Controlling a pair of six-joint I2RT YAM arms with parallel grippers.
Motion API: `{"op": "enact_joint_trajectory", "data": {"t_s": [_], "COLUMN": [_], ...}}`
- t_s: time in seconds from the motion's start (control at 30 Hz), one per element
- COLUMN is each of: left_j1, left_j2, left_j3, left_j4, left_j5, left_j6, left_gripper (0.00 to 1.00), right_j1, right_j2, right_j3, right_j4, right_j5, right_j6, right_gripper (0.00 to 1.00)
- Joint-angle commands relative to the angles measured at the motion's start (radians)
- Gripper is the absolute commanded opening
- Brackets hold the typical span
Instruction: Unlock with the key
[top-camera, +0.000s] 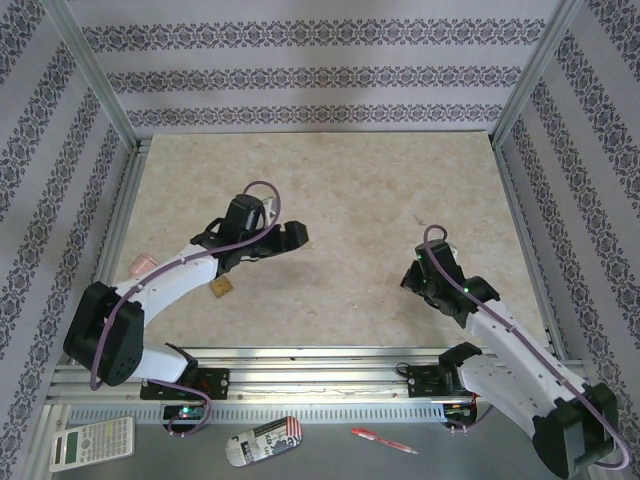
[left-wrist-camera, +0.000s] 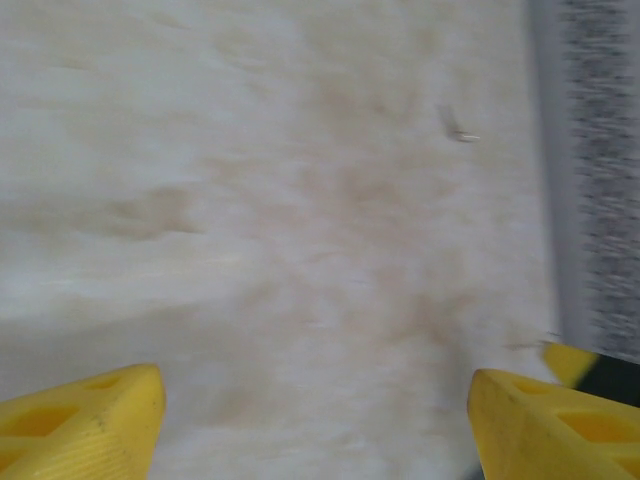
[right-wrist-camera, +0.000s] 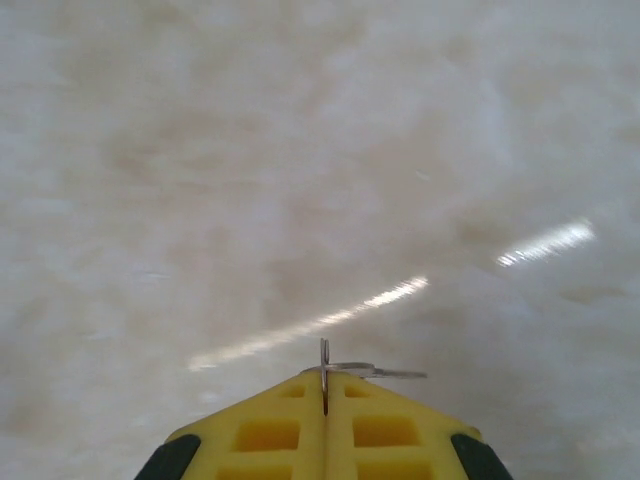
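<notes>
In the right wrist view the yellow fingers of my right gripper (right-wrist-camera: 324, 388) are shut on the key (right-wrist-camera: 388, 373). Its thin metal ring is pinched edge-on between the fingertips, and the silvery blade sticks out to the right, well above the table. From above, the right gripper (top-camera: 412, 278) is over the table's right half. A small brass padlock (top-camera: 220, 289) lies on the table beside the left forearm. My left gripper (top-camera: 287, 238) hovers right of and beyond it. It is open (left-wrist-camera: 315, 400), with bare table between the yellow fingertips (left-wrist-camera: 90, 415).
A pink object (top-camera: 140, 263) lies at the table's left edge. Off the table in front are a calculator (top-camera: 92, 442), a printed can (top-camera: 263, 440) and a red pen (top-camera: 383, 440). Metal frame posts and patterned walls (top-camera: 300, 70) enclose the beige tabletop (top-camera: 350, 190).
</notes>
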Motion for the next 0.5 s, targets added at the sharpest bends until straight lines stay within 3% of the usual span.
{"op": "enact_joint_trajectory", "data": {"t_s": [0.0, 0.27, 0.47], "left_j1": [-0.052, -0.125, -0.181], "left_j2": [0.016, 0.159, 0.218], "left_j3": [0.0, -0.11, -0.104], "left_j4": [0.303, 0.894, 0.986], "left_j5": [0.109, 0.104, 0.103], "left_j6": [-0.24, -0.789, -0.984], "left_gripper": [0.79, 0.81, 0.82], "right_j1": [0.031, 0.118, 0.201], "right_j2": [-0.018, -0.004, 0.054], "right_j3": [0.076, 0.178, 0.192], "right_j4": [-0.024, 0.103, 0.235], "right_j5": [-0.03, -0.091, -0.091], "right_j6": [-0.028, 0.001, -0.014], "right_gripper": [0.0, 0.0, 0.0]}}
